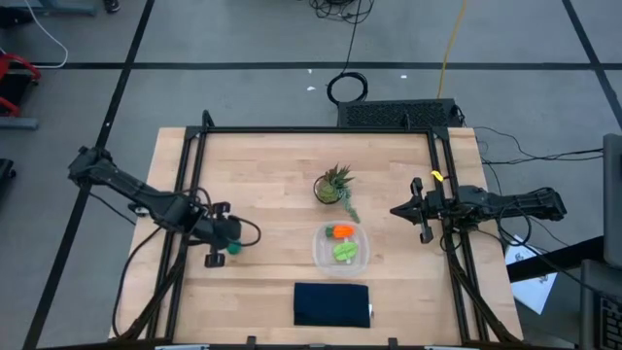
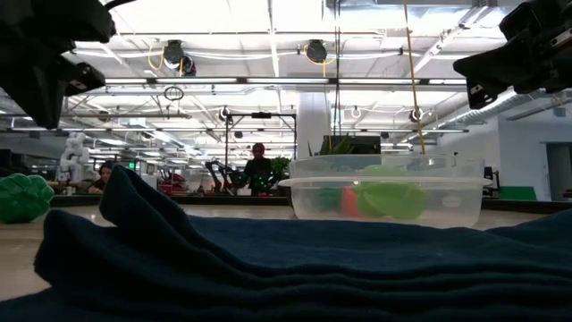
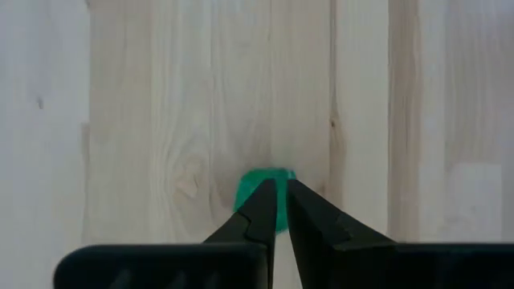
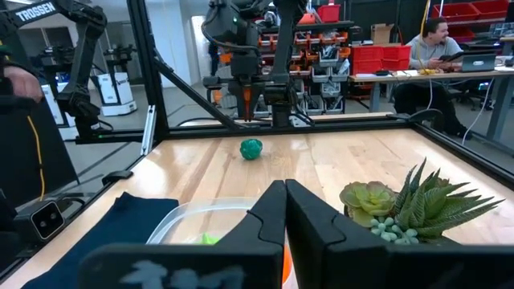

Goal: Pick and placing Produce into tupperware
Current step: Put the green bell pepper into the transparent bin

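High view: tupperware (image 1: 342, 247) mid-surface holds carrot (image 1: 340, 231) and lime-green piece (image 1: 345, 252); dark green piece (image 1: 234, 247) outside, beside left end effector (image 1: 216, 236).
Left wrist: fingers pressed together above it.
Right wrist: right end effector (image 4: 284, 210) pressed together, empty.

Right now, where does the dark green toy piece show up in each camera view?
High view: dark green piece on the table's left side, just beside the left gripper.
Low view: far left edge.
Left wrist view: centre, behind the closed fingertips.
Right wrist view: upper middle, on the wood.
Shared landmark: the tupperware, visible in all but the left wrist view.
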`<state>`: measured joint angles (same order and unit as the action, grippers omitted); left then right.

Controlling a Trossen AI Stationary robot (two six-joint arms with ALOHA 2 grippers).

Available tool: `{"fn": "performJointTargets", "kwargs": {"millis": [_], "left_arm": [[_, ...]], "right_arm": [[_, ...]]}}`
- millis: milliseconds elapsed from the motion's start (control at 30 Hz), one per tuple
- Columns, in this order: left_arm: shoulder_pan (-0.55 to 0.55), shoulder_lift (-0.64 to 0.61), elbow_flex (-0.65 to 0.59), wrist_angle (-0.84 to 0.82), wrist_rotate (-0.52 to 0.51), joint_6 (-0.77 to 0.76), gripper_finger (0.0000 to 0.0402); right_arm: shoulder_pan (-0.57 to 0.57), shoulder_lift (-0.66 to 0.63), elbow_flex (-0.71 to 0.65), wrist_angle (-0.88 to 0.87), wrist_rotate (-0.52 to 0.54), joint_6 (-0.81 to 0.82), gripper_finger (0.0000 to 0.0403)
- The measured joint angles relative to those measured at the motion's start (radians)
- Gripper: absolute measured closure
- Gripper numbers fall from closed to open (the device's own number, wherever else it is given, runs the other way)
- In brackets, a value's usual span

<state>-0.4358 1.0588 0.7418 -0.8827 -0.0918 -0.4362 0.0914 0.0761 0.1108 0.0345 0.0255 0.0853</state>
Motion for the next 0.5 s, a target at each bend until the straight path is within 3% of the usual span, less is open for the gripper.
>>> {"fn": "performJointTargets", "kwargs": {"millis": [200, 500], "left_arm": [[0.020, 0.000, 0.000, 0.006, 0.041, -0.072, 0.0307], [0.029, 0.000, 0.000, 0.035, 0.006, -0.054, 0.0131]], "right_arm": [[0.000, 0.000, 0.000, 0.000, 0.000, 0.000, 0.0403], [0.000, 0.000, 0.000, 0.000, 0.000, 0.000, 0.0403]]}}
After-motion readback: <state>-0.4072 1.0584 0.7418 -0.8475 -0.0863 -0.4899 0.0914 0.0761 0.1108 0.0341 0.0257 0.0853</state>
